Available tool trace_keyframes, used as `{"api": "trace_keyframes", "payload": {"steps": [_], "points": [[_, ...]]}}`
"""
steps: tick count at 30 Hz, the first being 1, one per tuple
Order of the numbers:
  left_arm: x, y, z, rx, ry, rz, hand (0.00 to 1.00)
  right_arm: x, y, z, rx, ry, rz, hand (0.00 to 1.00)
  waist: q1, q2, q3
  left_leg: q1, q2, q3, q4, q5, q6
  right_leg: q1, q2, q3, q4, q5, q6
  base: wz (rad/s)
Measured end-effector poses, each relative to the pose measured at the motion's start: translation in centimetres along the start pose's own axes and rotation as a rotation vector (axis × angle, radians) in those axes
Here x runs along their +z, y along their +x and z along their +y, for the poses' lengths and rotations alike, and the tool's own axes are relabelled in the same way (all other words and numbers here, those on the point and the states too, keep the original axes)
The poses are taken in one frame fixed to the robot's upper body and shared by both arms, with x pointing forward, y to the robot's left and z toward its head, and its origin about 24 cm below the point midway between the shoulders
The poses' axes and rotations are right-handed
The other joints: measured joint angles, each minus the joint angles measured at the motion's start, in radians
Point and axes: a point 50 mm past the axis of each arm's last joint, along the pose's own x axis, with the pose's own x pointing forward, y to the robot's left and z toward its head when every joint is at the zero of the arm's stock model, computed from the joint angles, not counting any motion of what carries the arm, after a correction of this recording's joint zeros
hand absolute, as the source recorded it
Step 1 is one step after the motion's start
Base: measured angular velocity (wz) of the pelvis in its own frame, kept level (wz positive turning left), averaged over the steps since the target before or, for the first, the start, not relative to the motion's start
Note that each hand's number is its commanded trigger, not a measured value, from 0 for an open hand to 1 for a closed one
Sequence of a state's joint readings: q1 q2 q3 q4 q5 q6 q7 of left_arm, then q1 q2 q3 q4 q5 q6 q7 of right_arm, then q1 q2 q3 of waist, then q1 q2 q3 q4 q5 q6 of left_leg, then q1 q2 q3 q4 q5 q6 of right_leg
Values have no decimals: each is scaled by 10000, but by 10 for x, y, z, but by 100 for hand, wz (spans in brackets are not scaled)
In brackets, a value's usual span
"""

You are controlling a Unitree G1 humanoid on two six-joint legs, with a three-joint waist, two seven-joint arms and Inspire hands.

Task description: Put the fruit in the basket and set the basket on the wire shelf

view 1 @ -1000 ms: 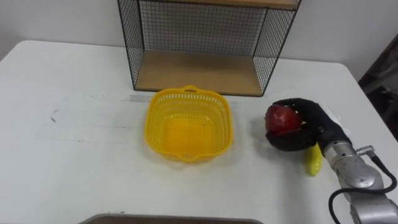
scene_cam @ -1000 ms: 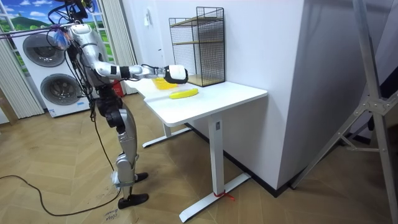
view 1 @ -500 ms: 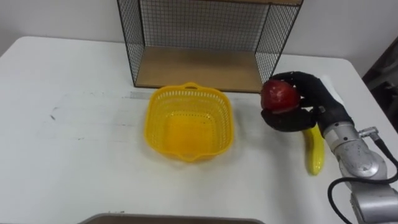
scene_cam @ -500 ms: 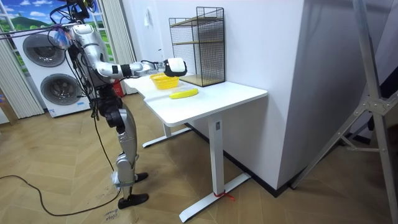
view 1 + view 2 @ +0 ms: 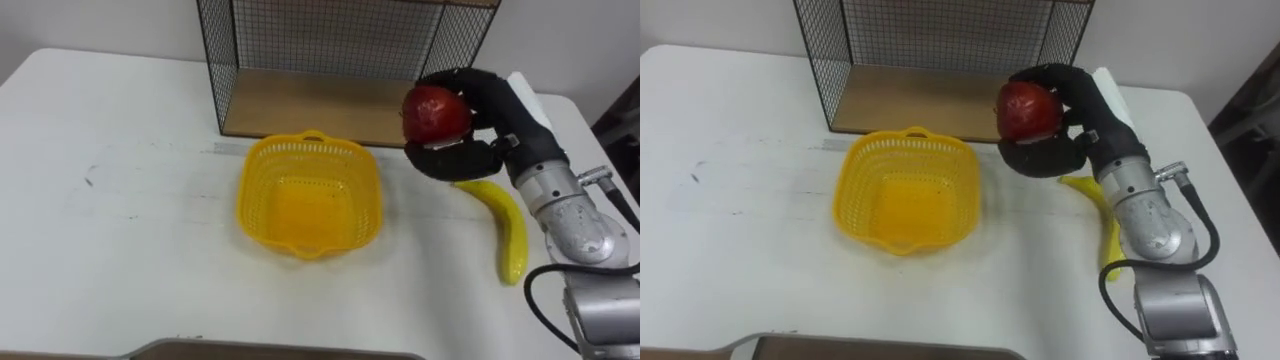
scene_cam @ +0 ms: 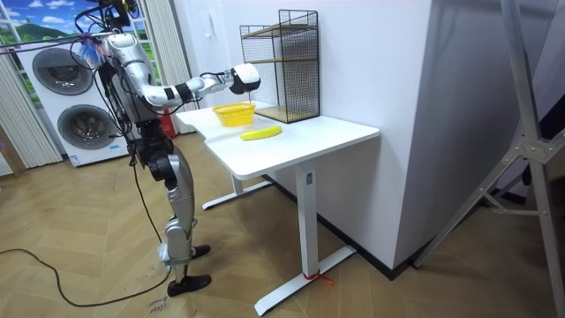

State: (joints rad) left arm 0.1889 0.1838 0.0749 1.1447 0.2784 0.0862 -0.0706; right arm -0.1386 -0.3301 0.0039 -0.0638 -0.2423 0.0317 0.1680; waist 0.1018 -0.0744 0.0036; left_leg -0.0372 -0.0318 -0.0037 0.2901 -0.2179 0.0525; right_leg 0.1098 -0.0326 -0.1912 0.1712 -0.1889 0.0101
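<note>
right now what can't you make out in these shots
- Apple: far side and underside, both eye views, covered by the right hand curled round it. Too small to tell in the room view.
- Banana: far end, left eye view, under the hand. More is lost in the right eye view, behind the forearm.
- Shelf: upper part, cut by the eye views' top edge.
- Grey thing: cut by the bottom edge, cannot tell what.

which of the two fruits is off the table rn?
The red apple: the right hand grips it in the air, right of the yellow basket. The banana lies on the white table.
</note>
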Motion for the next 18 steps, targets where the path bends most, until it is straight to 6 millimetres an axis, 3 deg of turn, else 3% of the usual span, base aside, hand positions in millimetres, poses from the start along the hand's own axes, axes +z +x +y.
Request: {"api": "trace_keyframes", "payload": {"steps": [4,9,14,18], "points": [[0,0,0,31,16,-6,0,2,3,8,553,-259,43,100,91,-91,-38,2,-7,-13,1,0,0,12,4,-8,-1,0,0,2],[0,0,1,35,19,20,0,4,5,12,922,-362,98,100,124,-220,33,-32,-18,-85,17,-1,0,20,4,-26,-3,2,1,3],[-2,0,0,39,94,130,0,11,10,15,1147,-406,-175,100,187,-194,52,-31,-9,-74,13,-1,0,7,6,-25,-5,3,3,-1],[4,1,0,111,328,154,0,14,12,28,1778,-437,-216,100,371,-195,52,-58,1,-77,4,-1,-4,-58,14,-8,-1,3,2,-3]]}}
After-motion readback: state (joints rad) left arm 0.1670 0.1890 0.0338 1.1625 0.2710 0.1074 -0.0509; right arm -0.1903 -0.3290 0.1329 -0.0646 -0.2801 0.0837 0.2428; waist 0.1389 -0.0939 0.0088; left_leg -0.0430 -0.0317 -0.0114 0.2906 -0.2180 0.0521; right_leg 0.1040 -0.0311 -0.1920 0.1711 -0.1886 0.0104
